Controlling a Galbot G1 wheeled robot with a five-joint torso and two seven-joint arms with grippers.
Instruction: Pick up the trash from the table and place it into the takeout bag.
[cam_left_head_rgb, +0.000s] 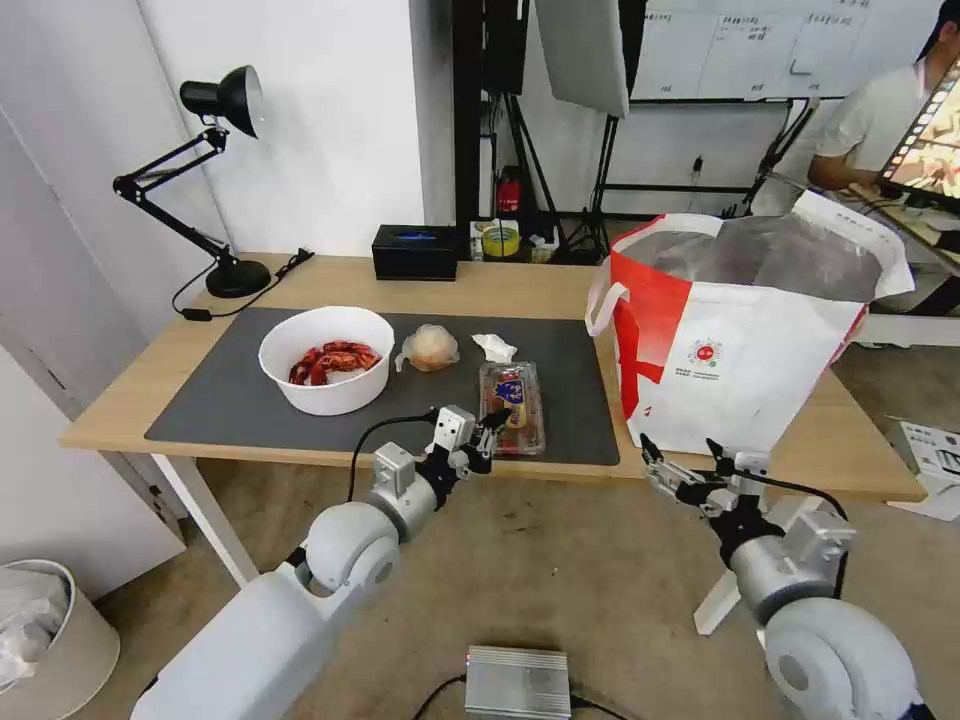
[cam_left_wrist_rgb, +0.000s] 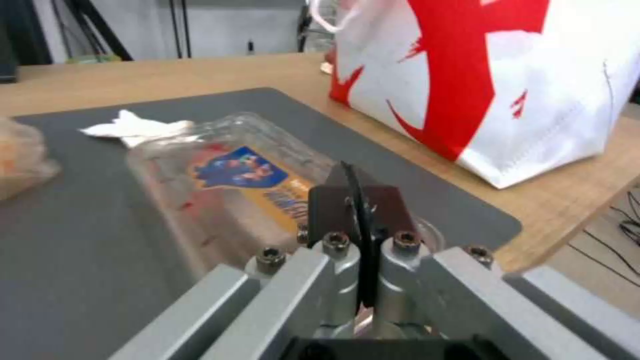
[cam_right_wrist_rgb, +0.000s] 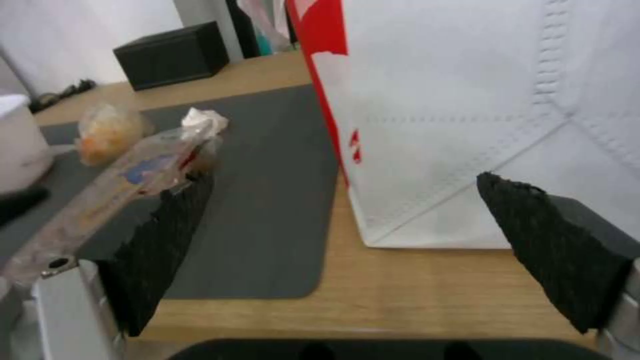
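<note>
Both fingers of the left gripper (cam_left_head_rgb: 487, 432) were pressed flat together at the near end of the clear clamshell tray (cam_left_head_rgb: 511, 393), which lay on the dark mat (cam_left_head_rgb: 200, 400). Tray label blue and orange, writing unreadable. Right gripper (cam_left_head_rgb: 680, 463) hung spread wide before the takeout bag (cam_left_head_rgb: 740, 350); round red logo (cam_left_head_rgb: 705, 352), text illegible. Tissue (cam_left_head_rgb: 494, 347), wrapped lump (cam_left_head_rgb: 430, 347) and bowl (cam_left_head_rgb: 327, 358) rested on the mat.

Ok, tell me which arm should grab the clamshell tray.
Left, probably. The left gripper is shut at the near end of the tray on the mat. The right gripper, open, sits off by the bag.
</note>
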